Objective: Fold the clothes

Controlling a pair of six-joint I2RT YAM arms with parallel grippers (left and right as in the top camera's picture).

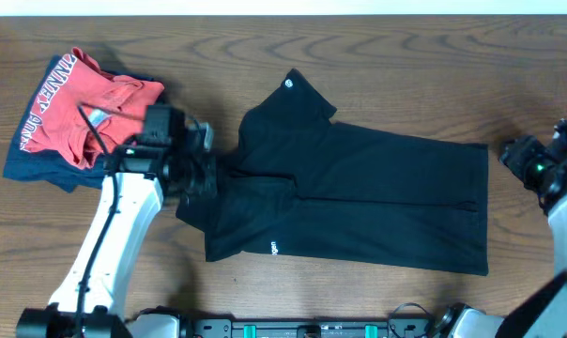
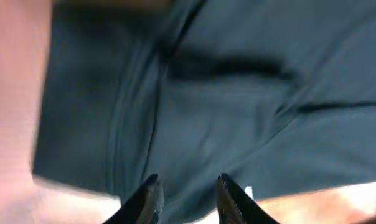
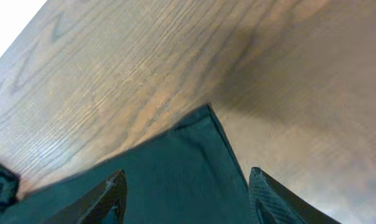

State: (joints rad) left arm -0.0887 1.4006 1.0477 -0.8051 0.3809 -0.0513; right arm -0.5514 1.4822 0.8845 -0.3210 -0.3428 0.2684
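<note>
**Wooden desk [image 1: 387,70], black T-shirt [image 1: 377,202] lying crosswise**

We see the T-shirt at centre frame, its long axis running left to right. Our left hand [image 1: 199,171], fingers apart, sits over the sleeve end at frame left and looks nearer. Our right hand [image 1: 526,155], fingers partly open, hovers beside the hem corner at frame right.

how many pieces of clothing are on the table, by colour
black T-shirt: 1
red shirt: 1
navy garment: 1
total: 3
</note>
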